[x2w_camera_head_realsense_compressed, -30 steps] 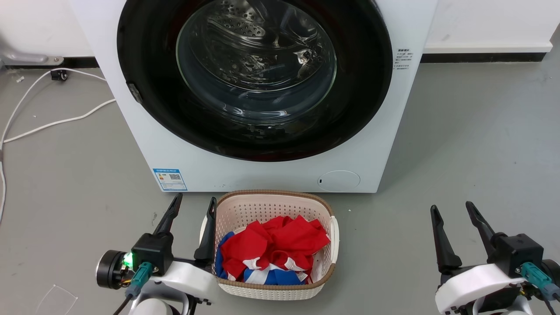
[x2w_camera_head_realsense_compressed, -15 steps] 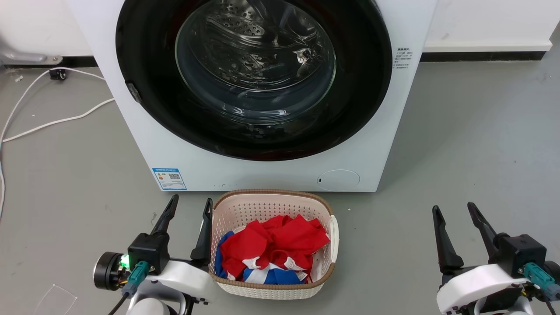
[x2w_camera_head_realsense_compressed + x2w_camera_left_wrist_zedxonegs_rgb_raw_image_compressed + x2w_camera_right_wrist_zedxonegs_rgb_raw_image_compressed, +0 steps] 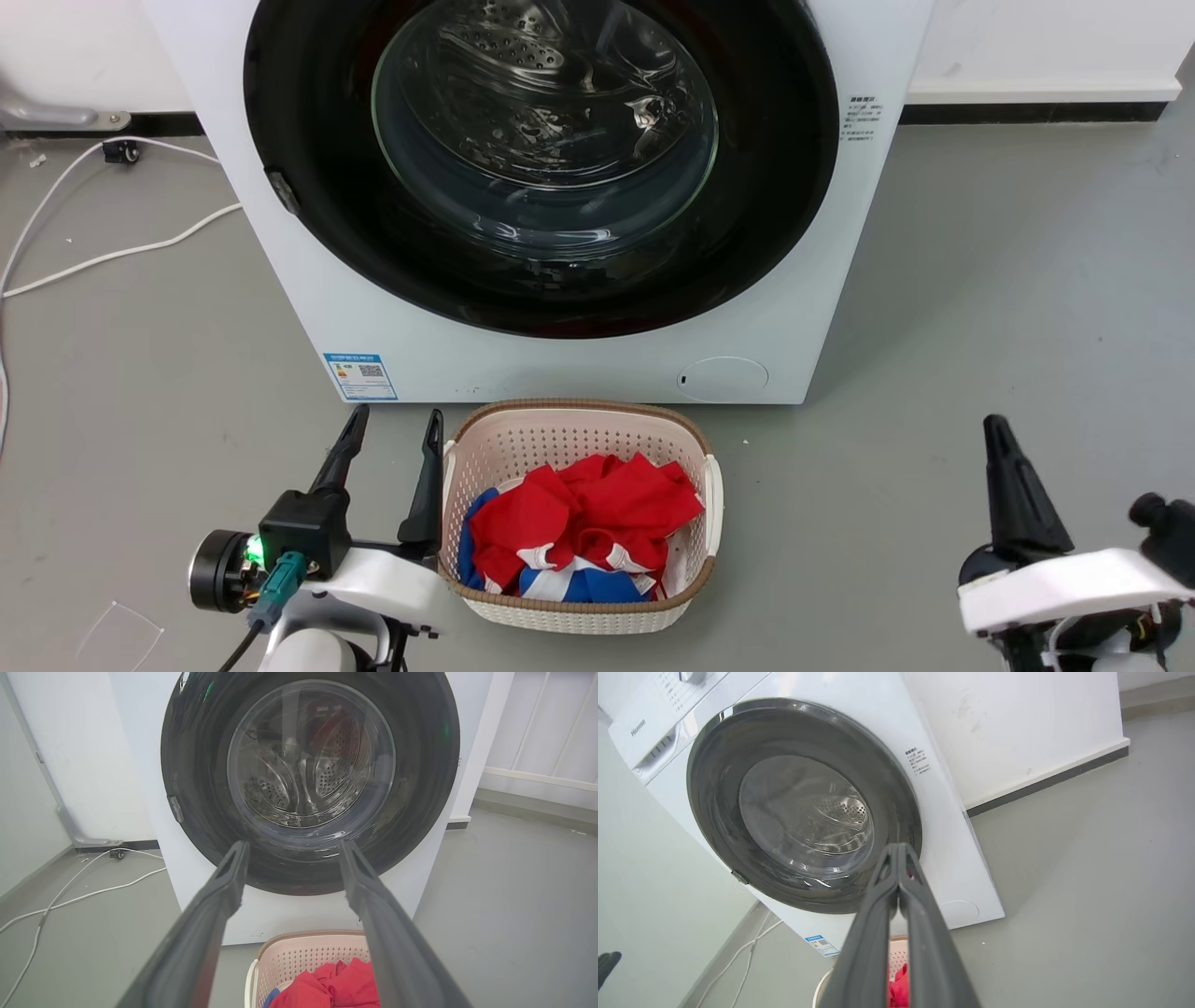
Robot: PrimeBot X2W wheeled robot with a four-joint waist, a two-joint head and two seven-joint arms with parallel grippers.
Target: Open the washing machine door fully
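The head camera looks forward and down on the lower front of the washing machine (image 3: 560,369) and the laundry basket (image 3: 560,437) at its foot. The left wrist camera sits low and near, facing the washing machine door (image 3: 196,788) squarely between the spread fingers of the left end effector (image 3: 294,845). The right wrist camera, rolled sideways, sees that door obliquely from the right.

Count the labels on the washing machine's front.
2: a blue label low on the left, and a text label right of the washing machine door. More may be hidden.

basket (image 3: 560,621): beige | clothes (image 3: 597,513): red, blue, white | cable (image 3: 149,247): white, perhaps two strands
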